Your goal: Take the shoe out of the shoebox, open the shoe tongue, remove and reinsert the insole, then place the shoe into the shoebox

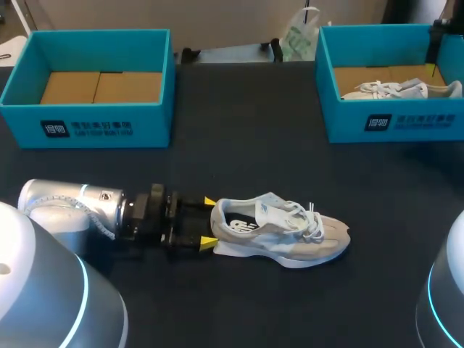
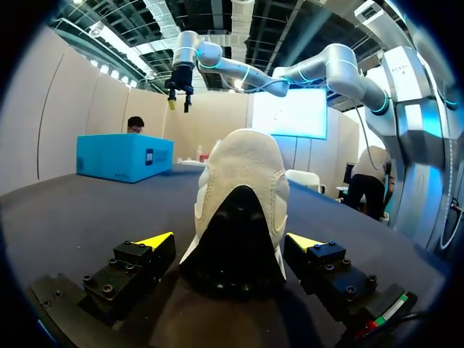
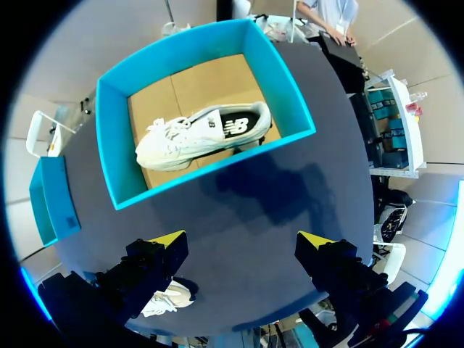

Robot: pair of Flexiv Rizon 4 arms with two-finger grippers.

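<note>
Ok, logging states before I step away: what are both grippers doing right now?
Left gripper: open, heel of the shoe between its fingers.
Right gripper: open, empty.

From the left wrist you see only the heel of the shoe (image 2: 243, 188); its toe, laces and opening are hidden behind it. From the right wrist, that shoe is just a pale scrap behind one finger (image 3: 148, 264) of the right gripper (image 3: 243, 241). In the head view, the edge cuts off the right shoebox (image 1: 391, 123), and its front wall hides the lower half of the second shoe (image 1: 402, 88). Your right arm (image 1: 444, 290) shows only as a grey curve and part of its gripper.
</note>
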